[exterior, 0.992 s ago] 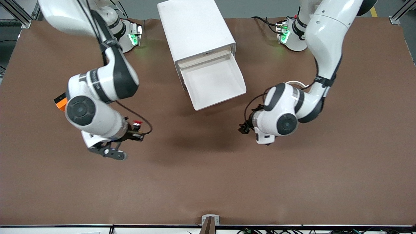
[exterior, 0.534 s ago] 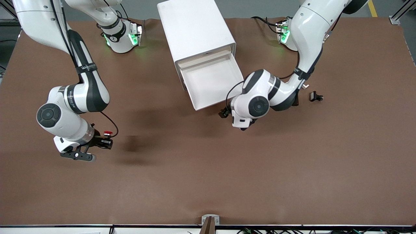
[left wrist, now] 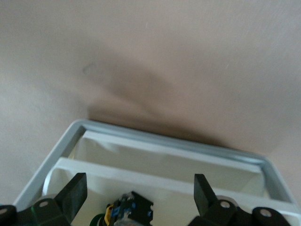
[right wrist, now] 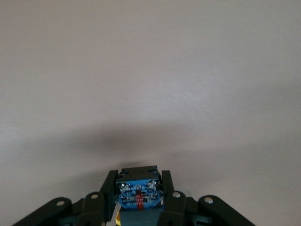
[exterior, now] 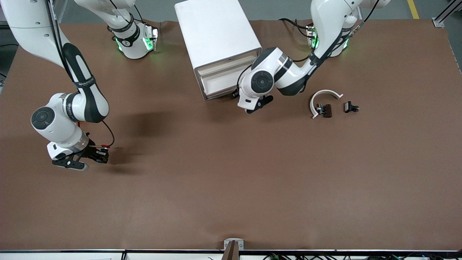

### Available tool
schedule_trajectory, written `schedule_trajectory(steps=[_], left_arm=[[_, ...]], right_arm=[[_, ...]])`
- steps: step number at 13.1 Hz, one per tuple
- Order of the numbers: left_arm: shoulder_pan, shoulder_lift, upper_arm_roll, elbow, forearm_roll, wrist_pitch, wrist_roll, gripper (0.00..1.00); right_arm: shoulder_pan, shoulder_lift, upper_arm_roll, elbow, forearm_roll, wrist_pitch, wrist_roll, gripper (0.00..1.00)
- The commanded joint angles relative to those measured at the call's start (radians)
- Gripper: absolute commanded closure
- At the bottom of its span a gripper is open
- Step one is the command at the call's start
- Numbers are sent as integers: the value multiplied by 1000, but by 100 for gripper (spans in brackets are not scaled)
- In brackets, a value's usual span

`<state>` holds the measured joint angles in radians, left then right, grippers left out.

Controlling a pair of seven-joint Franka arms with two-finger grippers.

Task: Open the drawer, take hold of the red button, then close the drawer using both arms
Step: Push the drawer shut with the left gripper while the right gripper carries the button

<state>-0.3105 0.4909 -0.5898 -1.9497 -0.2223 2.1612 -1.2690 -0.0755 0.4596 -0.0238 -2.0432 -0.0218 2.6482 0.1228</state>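
Front view: the boxy white cabinet [exterior: 216, 36] was seen with the shallow white plastic drawer [exterior: 219, 86] projecting only slightly. The black two-finger left gripper [exterior: 236, 94] was placed against the drawer's front, presumably to push it home. The black two-finger right gripper [exterior: 102, 154] was held low over bare brown table [exterior: 231, 187] toward the right arm's end, probably to keep its load clear of the drawer.

Left wrist view: the left gripper's jaws were spread wide, empty, the drawer's rim [left wrist: 169, 146] lying just ahead of and between them. The task was judged nearly complete.

Right wrist view: the jaws were pinched on the small red-capped push-button with a black-blue body [right wrist: 138, 192], only table ahead of them.
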Motion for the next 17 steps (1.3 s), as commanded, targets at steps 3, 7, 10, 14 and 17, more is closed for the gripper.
schedule_trajectory(steps=[3, 7, 10, 14, 17], left_arm=[[-36, -22, -33, -54, 0, 37, -65, 0], [-36, -15, -27, -38, 3, 54, -92, 0], [-18, -14, 57, 23, 8, 54, -86, 0], [1, -21, 203, 127, 101, 42, -78, 0], [95, -23, 222, 193, 219, 5, -78, 0]], right_arm=[[-92, 69, 27, -20, -9, 102, -81, 100], [-92, 96, 30, -15, -7, 127, -97, 100], [-84, 94, 30, -9, -7, 118, -97, 0], [-72, 85, 33, 12, -7, 83, -98, 0], [-29, 51, 33, 99, 3, -120, -60, 0]])
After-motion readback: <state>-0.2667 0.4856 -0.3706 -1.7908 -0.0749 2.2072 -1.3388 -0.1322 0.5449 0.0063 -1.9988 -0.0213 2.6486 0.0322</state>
